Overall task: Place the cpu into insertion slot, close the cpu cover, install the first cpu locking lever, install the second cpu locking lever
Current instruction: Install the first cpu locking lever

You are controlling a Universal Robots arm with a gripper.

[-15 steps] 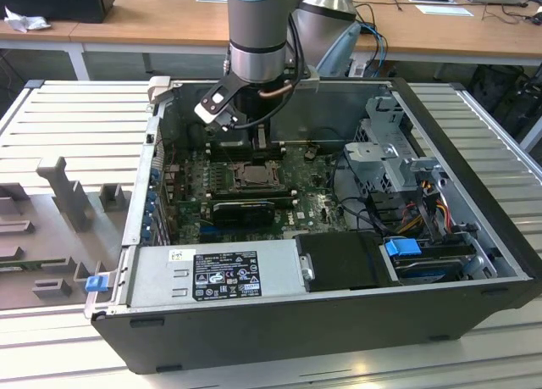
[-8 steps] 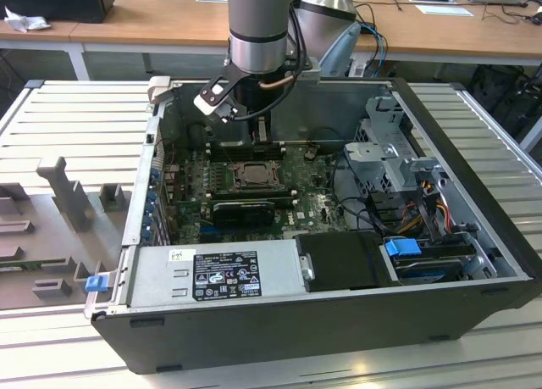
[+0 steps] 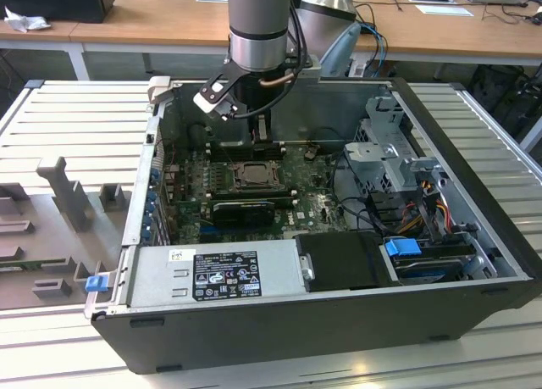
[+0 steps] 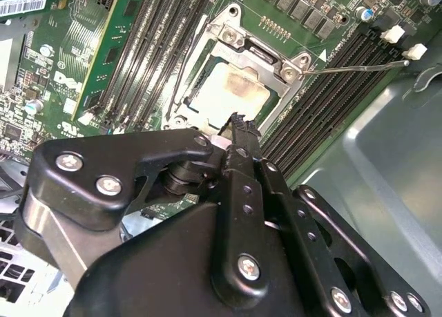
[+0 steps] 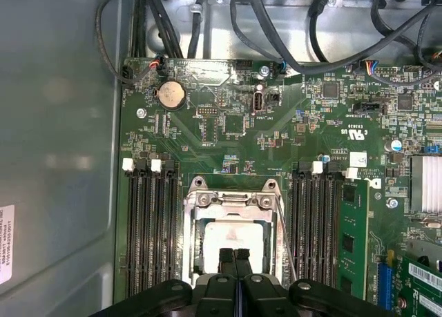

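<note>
A robot arm (image 3: 258, 33) reaches down into an open computer case (image 3: 474, 262) lying on a ribbed metal bench (image 3: 76, 118). In the exterior view it hangs over the insertion slot (image 3: 251, 176) near the middle of the green circuit board (image 3: 318, 194).

In the first wrist view the two black fingers (image 5: 226, 260) are clenched side by side with only a hairline seam between them, and they grasp nothing. Their tips hang over the near edge of the cpu (image 5: 231, 235); whether they press on it cannot be told.

The cpu, a pale square chip, lies flat inside the slot. The cpu cover (image 5: 231, 201), a silver frame with a square window, lies down around it and leaves the chip's face bare.

In the second wrist view the joined fingers (image 4: 238, 134) end at the rim of that frame, just beside the cpu (image 4: 231, 89).

A thin wire lever (image 5: 286, 244) runs at a slant beside the cover. In the second wrist view the lever (image 4: 359, 66) juts well out over the long black memory slots (image 4: 331, 89).

Rows of the same memory slots (image 5: 148, 227) flank the socket on both sides, and a round coin battery (image 5: 170, 94) sits farther up the board. A grey power supply box (image 3: 212, 270) fills the case's near wall in the exterior view.
</note>
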